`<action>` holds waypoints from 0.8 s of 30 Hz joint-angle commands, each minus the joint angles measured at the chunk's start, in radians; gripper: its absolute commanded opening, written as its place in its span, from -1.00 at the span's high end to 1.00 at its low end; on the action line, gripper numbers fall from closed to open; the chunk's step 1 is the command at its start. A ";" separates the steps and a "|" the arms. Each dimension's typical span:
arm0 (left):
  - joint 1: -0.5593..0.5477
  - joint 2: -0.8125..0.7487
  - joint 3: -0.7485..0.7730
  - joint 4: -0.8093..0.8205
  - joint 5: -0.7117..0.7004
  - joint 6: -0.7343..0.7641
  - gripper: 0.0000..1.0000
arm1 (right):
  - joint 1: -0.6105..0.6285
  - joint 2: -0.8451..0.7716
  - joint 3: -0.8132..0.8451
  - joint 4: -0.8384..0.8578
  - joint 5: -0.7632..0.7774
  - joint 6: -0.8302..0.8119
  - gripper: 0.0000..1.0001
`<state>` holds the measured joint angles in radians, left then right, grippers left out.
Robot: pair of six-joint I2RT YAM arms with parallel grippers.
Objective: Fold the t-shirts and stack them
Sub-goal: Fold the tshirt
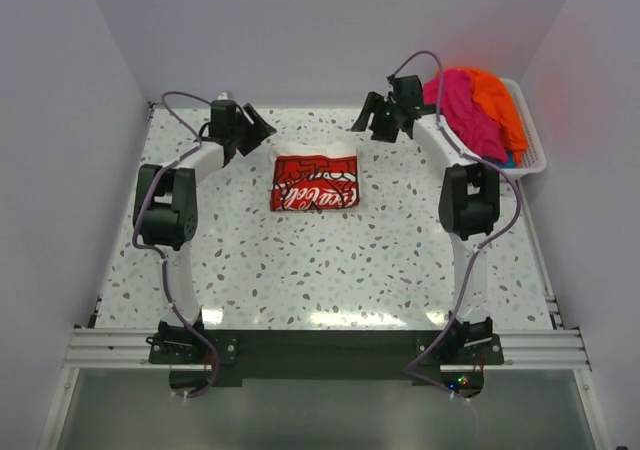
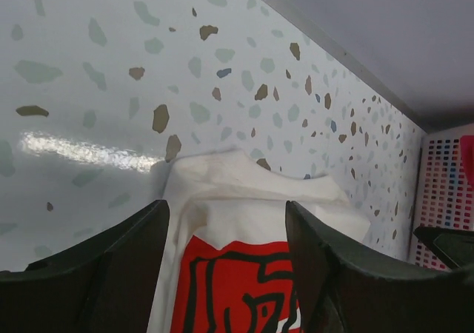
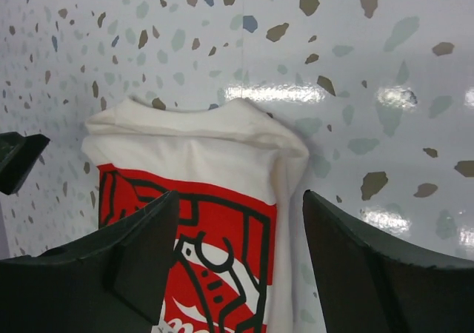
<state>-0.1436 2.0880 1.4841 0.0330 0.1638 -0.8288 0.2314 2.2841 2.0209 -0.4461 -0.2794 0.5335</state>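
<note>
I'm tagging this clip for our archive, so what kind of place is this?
Likely a robot lab test cell: plain walls boxing in a speckled table, arms bolted to a metal rail, a folded t-shirt laid out.

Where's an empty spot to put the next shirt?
The widest bare table lies between the folded red-print shirt and the arm bases, with narrower strips between the shirt and each arm. It is crowded at the far side: the left gripper and right gripper flank the shirt, and the basket holds piled tees.
</note>
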 commanded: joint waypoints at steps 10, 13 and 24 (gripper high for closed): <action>-0.065 -0.308 -0.231 0.011 -0.113 0.029 -0.01 | 0.124 -0.463 -0.572 0.119 0.203 -0.109 -0.23; -0.148 -0.356 -0.289 0.010 -0.161 0.051 0.17 | 0.164 -0.528 -0.715 0.201 0.224 -0.084 -0.15; -0.251 -0.226 -0.334 0.021 -0.144 0.063 0.44 | 0.224 -0.411 -0.723 0.170 0.276 -0.090 0.16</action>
<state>-0.3939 1.8336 1.1660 0.0357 0.0460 -0.7902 0.4480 1.8530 1.2915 -0.3019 -0.0502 0.4530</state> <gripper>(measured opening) 0.285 0.441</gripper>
